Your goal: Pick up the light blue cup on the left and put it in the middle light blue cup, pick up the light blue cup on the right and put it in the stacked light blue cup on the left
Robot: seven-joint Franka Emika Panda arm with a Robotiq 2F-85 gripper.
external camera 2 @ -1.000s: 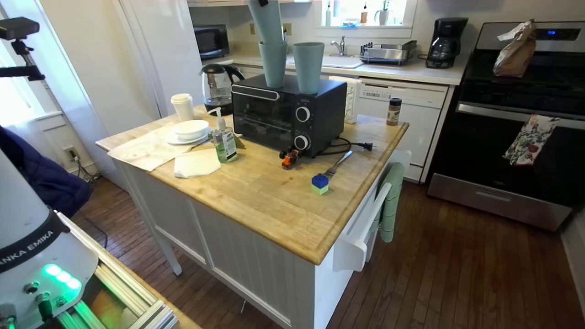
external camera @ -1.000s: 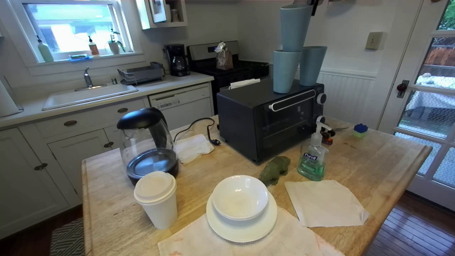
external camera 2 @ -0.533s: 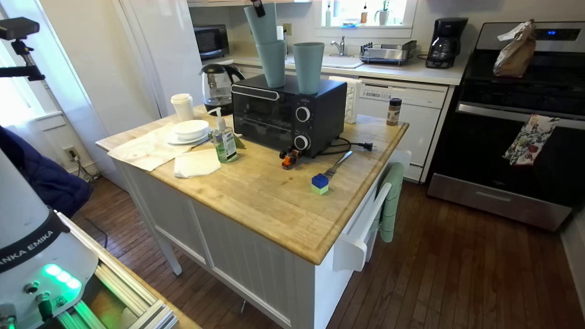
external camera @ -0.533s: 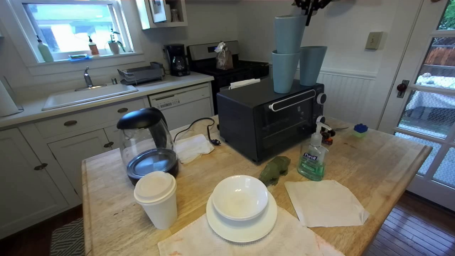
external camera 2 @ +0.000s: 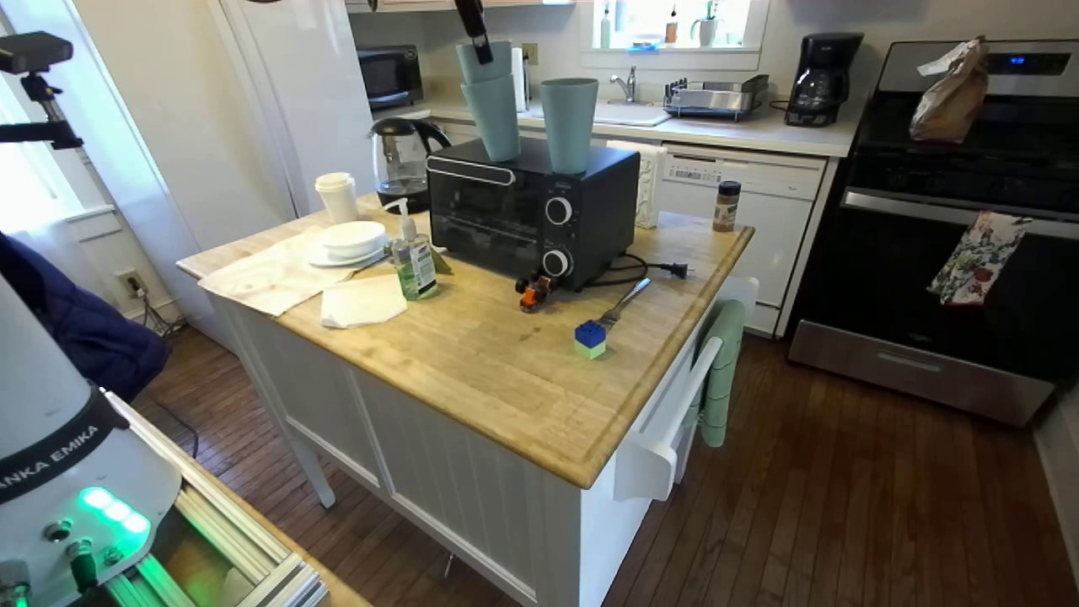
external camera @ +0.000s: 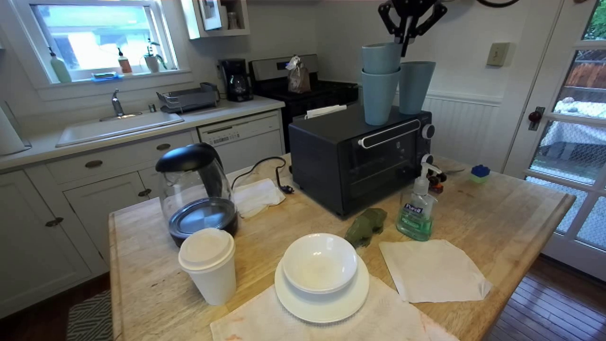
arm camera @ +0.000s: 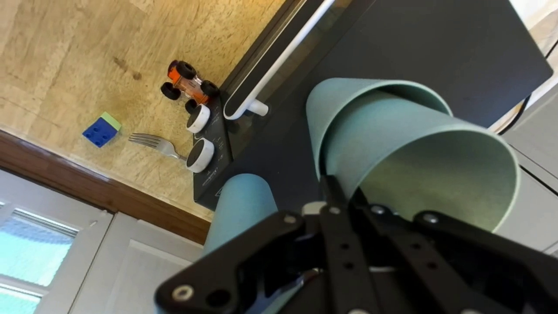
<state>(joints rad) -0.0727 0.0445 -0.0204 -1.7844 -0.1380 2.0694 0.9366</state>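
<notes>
Three light blue cups are at the toaster oven. The upper cup (external camera: 380,58) sits partly inside the lower cup (external camera: 378,97), with its top part sticking out. The lower cup (external camera 2: 493,118) stands on the oven and leans a little in an exterior view. The separate cup (external camera: 416,87) stands upright on the oven top near the knob side. My gripper (arm camera: 344,185) is shut on the upper cup's rim, one finger outside the wall and one inside. In the wrist view the upper cup's open mouth (arm camera: 440,179) faces the camera. The separate cup (arm camera: 242,205) is partly hidden behind the gripper.
The black toaster oven (external camera: 360,156) stands on the wooden table (external camera 2: 472,362). Around it are a hand sanitizer bottle (external camera: 416,213), a toy car (external camera 2: 535,291), a fork (external camera 2: 624,303), a block (external camera 2: 590,339), a kettle (external camera: 199,194), a bowl (external camera: 320,263) and a lidded cup (external camera: 208,265).
My gripper has moved down with the upper cup, which has slid deeper into the lower cup. The lower cup has begun to lean slightly. The separate cup has not moved.
</notes>
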